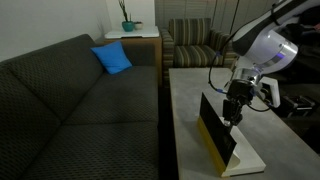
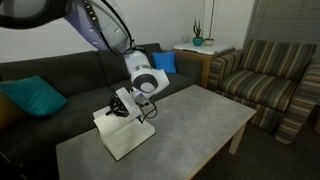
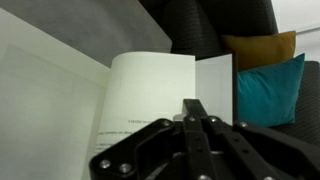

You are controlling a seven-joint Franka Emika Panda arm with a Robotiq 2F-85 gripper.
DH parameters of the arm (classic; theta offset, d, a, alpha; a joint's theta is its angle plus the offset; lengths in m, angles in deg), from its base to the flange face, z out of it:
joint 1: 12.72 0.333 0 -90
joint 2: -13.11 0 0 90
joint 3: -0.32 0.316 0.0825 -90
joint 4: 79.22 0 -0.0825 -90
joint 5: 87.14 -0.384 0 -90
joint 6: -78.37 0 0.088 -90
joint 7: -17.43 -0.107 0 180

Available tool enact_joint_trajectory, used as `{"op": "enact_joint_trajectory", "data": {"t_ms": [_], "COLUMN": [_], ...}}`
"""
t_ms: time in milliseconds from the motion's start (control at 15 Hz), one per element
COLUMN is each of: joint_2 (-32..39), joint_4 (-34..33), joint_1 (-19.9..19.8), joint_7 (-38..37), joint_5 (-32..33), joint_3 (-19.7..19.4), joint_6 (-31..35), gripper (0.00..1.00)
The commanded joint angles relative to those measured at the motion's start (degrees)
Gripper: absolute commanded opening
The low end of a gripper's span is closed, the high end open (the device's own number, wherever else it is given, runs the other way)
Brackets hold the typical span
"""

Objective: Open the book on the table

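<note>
My tool (image 1: 233, 110) is pressed together on the top edge of the book (image 1: 214, 132), at the edge of a white page. The book is on the table (image 1: 190, 85), at one end, along the edge that faces the dark sofa (image 1: 70, 100).

- In an exterior view, the cover stands nearly upright. A yellow strip (image 1: 212, 147) runs along its base. The white pages (image 1: 246, 158) lie flat on the table behind it.
- In an exterior view, my tool (image 2: 122, 106) hides only a small part of the cover. The book (image 2: 125, 140) shows open, with one white side raised, near the table corner. A striped armchair (image 2: 265, 85) stands beyond the far end.
- Only the wrist view shows the fingers (image 3: 190, 112) closed with no gap between them. It also shows a white page (image 3: 150, 85) carrying faint lines of print too small to read. A teal cushion (image 3: 268, 90) and a mustard cushion (image 3: 260, 48) lie beyond the page.
</note>
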Motion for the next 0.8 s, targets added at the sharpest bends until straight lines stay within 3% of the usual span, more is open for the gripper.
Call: {"op": "enact_joint_trajectory", "data": {"t_ms": [0, 67, 133, 200, 267, 333, 400, 467, 600, 667, 733], "joint_2": [0.00, 0.00, 0.00, 0.00, 0.00, 0.00, 0.00, 0.00, 0.00, 0.00, 0.00], "joint_4": [-1.26, -1.46, -2.43, -1.90, -2.00, -2.98, -3.04, -2.59, -2.90, -3.67, -3.71], "joint_1": [0.73, 1.20, 3.50, 1.93, 2.34, 4.69, 5.06, 3.57, 4.21, 6.39, 6.81], "joint_7": [-0.47, -0.46, 0.56, -0.58, -0.47, 0.52, 0.74, -0.55, -0.52, 0.77, 0.54], "joint_5": [2.32, 2.82, -0.02, 3.43, 3.84, 0.85, 0.69, 4.14, 5.07, 1.90, 1.53], "joint_3": [0.63, 0.59, -2.26, 0.79, 0.77, -2.11, -2.22, 0.67, 1.02, -1.97, -2.13], "joint_6": [-0.87, -0.83, -1.94, -1.06, -0.96, -2.07, -1.90, -1.17, -1.36, -2.18, -2.25], "gripper": [0.00, 0.00, 0.00, 0.00, 0.00, 0.00, 0.00, 0.00, 0.00, 0.00, 0.00]}}
